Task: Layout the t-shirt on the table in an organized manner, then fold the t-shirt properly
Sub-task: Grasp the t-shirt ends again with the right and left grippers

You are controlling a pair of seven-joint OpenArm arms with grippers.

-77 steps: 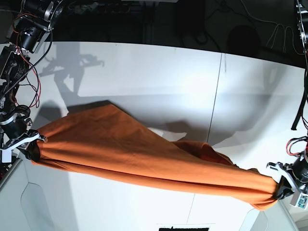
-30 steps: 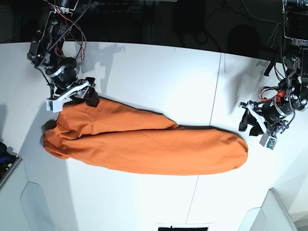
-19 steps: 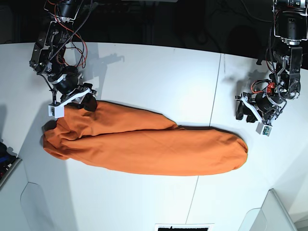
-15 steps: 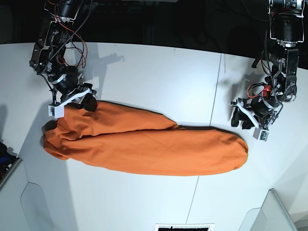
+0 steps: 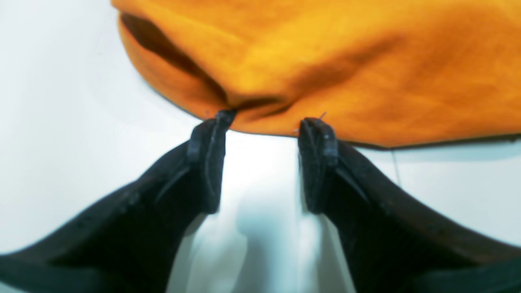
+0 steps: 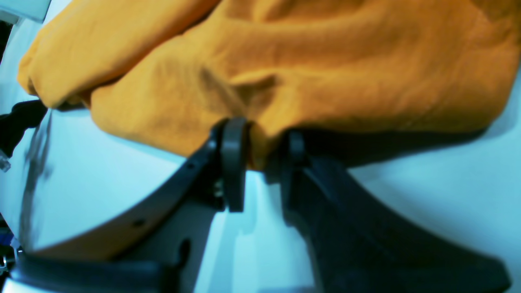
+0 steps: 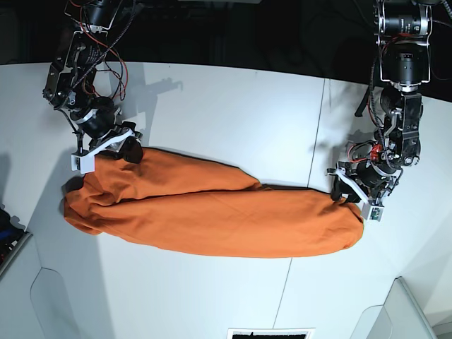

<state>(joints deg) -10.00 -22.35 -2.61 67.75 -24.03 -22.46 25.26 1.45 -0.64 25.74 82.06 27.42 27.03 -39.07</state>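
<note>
T-shirt [image 7: 212, 219] edge pinched in right hand [image 6: 260, 142], left hand [image 5: 264, 122] at hem

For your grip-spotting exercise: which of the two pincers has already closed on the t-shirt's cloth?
The right pincer, at the base view's left. Its jaws pinch a fold of the t-shirt, while the left pincer stands open at the hem, only the table between its jaws.

A fold of the orange t-shirt [image 6: 325, 81] is pinched by the right end effector [image 6: 260, 140] above the white counter [image 6: 427, 195].
</note>
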